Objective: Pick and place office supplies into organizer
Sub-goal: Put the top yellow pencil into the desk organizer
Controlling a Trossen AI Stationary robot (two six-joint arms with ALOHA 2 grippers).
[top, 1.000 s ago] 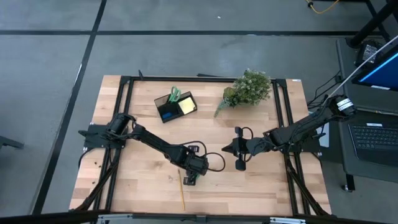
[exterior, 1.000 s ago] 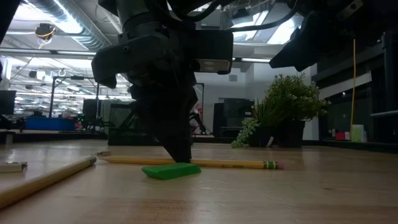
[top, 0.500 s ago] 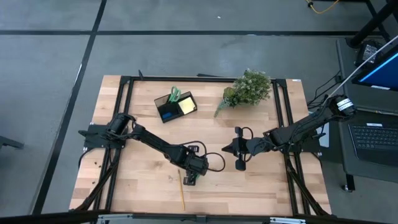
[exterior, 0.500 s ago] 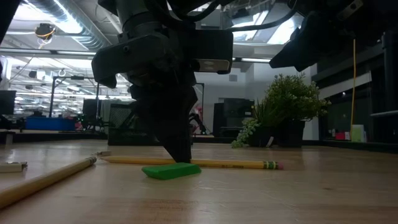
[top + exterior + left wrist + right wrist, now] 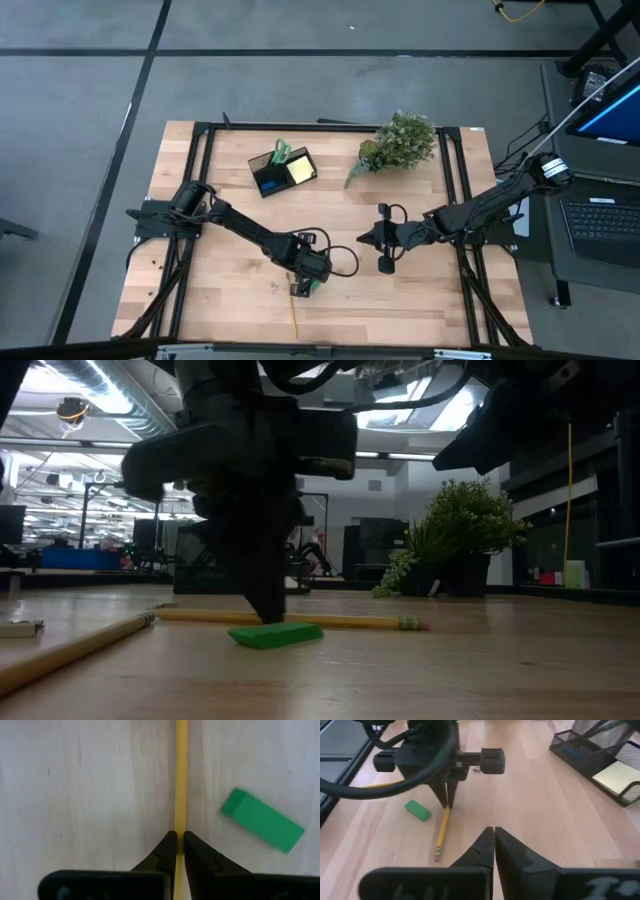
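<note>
Since half a second ago the left gripper (image 5: 299, 288) has risen a little, and in the low view its dark body now stands further to the left, with the pencil (image 5: 300, 620) behind it drawn the same way. The left arm reaches out low from its base at the table's left side, elbow bent, wrist turned straight down over the near-centre boards. Its fingers (image 5: 167, 851) are pinched tight around the yellow pencil (image 5: 181, 775), which runs out straight ahead between them (the shaft fills the narrow gap, touching both tips). The small green block (image 5: 262, 821) lies flat just beside the pencil, apart from the fingers. A second pencil (image 5: 70, 648) lies near the camera in the low view, away from the gripper.

The right gripper (image 5: 386, 262) waits near the table's middle, its arm stretched in from the right side, and its fingers (image 5: 482, 846) are pressed together holding nothing.

The organizer (image 5: 282, 169) sits toward the far side of the table, well apart from both grippers, with the green-handled scissors (image 5: 281, 152) standing in one part and the sticky-note pad (image 5: 300, 170) in another. The plant (image 5: 400, 142) stands to its right.
</note>
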